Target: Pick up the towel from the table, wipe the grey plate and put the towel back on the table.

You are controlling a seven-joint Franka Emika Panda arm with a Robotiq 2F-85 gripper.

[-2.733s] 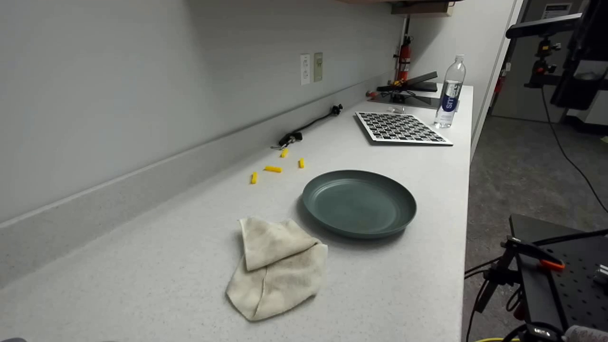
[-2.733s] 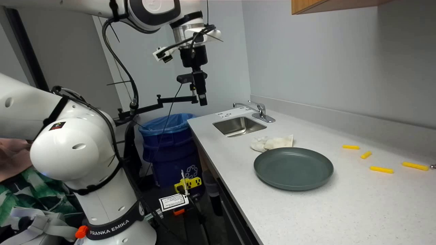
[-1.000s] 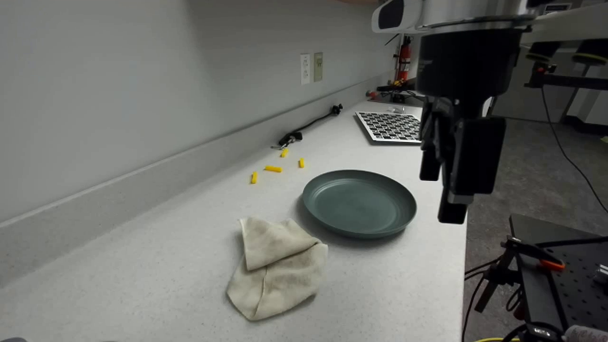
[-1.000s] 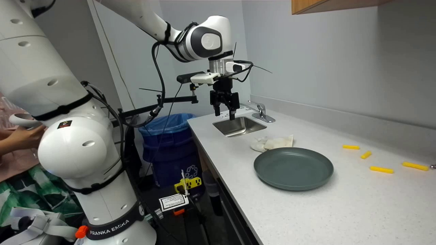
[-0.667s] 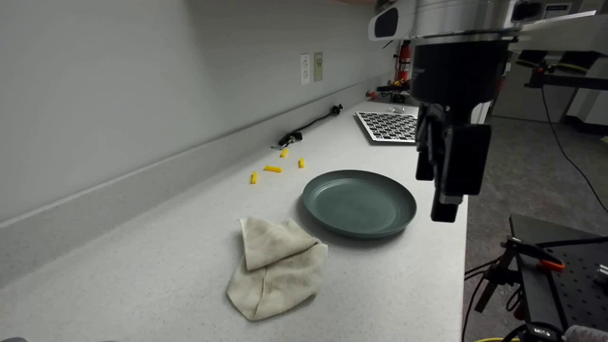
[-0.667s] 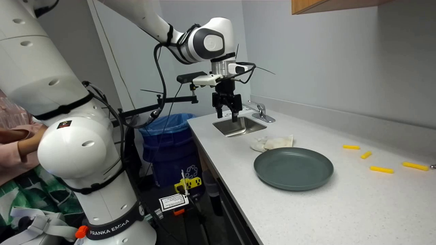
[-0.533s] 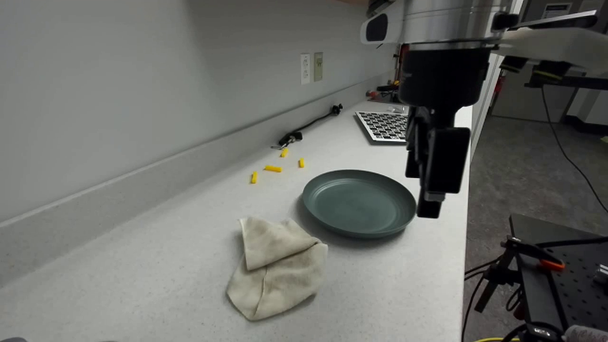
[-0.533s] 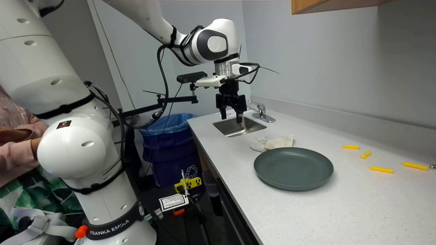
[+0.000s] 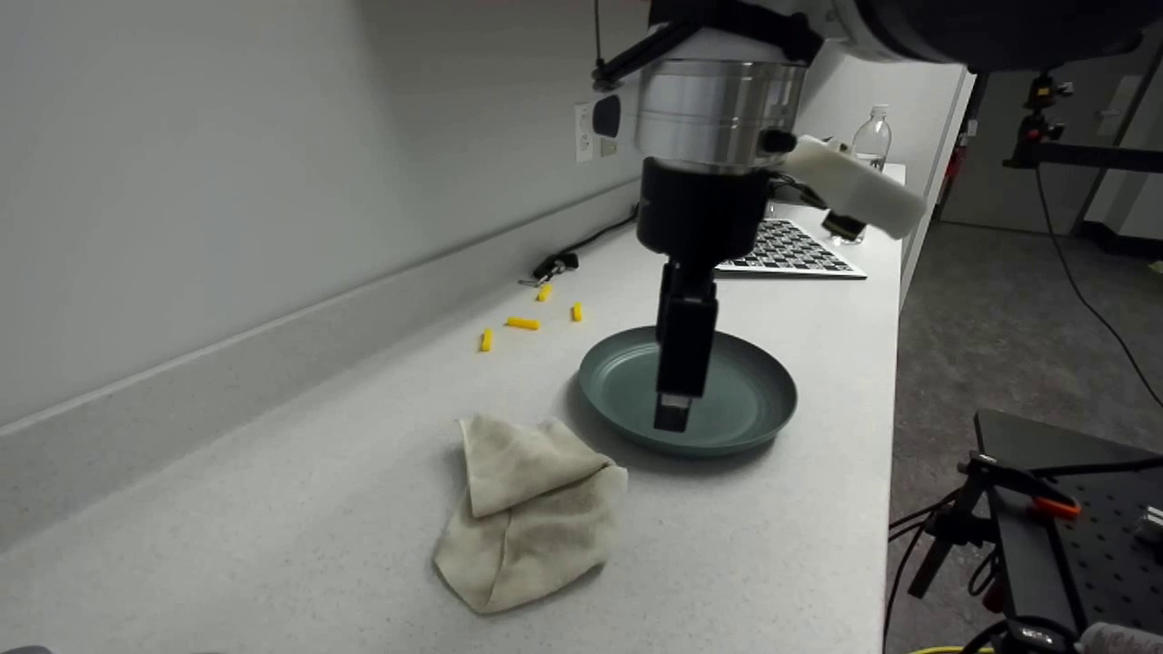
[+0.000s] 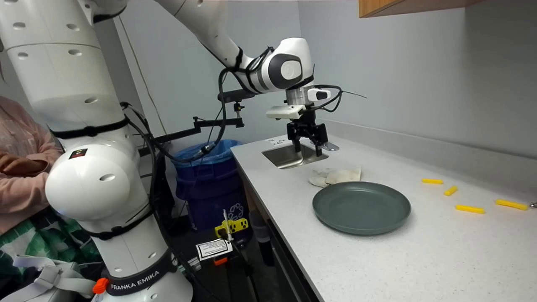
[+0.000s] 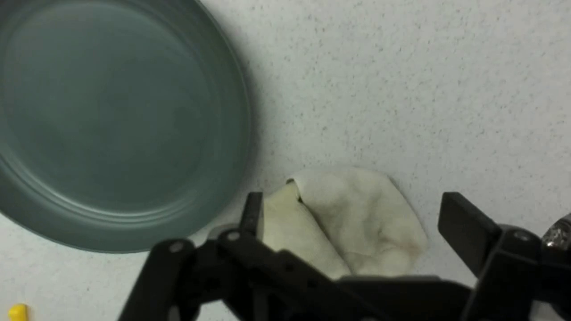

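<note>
Gripper (image 10: 308,150) wide and empty, hangs above the speckled table (image 10: 377,268) on one side of the grey plate (image 10: 361,207). Towel (image 9: 536,522) lies rumpled just beside the plate, same side. Looks like pick-up stage, towel not gripped yet; next move: lower, pinch a fold. Yellow sticks (image 10: 469,209) sit between plate and wall (image 10: 398,75), sink (image 10: 286,158) past the plate's towel side, blue bin (image 10: 201,184) right beside it

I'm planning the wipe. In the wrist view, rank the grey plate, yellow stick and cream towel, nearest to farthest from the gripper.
1. Cream towel, seen between the open jaws of the gripper.
2. Grey plate, at the upper left.
3. Yellow stick, bottom-left corner, partly cut off.
</note>
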